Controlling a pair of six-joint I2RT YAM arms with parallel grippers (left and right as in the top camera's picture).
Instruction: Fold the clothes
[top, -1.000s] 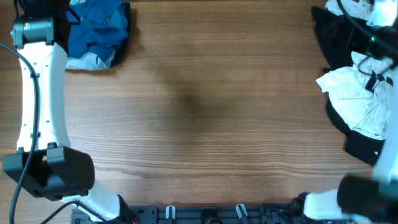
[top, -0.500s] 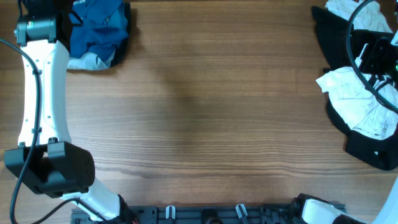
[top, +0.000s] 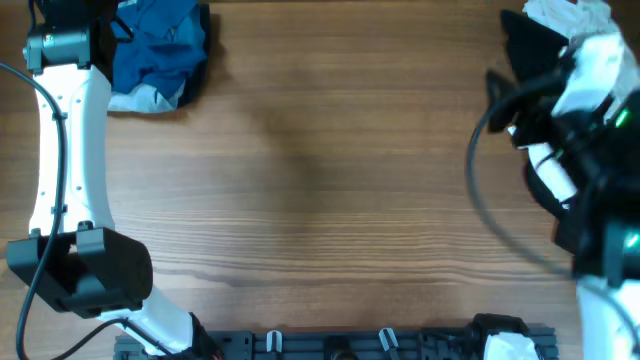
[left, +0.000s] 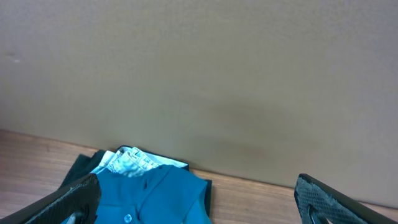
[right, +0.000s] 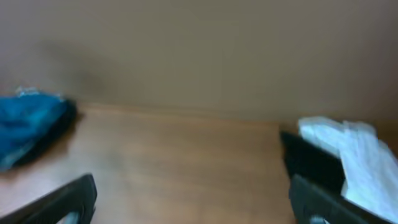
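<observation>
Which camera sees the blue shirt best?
Overhead: the blue shirt shows almost whole and sharp, crumpled up. Left wrist sees the shirt close, but the frame cuts it off. Right wrist shows only a blurry blue lump.

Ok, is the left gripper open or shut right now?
Open. In the left wrist view, the left gripper has its fingers spread to opposite lower corners, clamping nothing; the blue shirt lies beyond them.
</observation>
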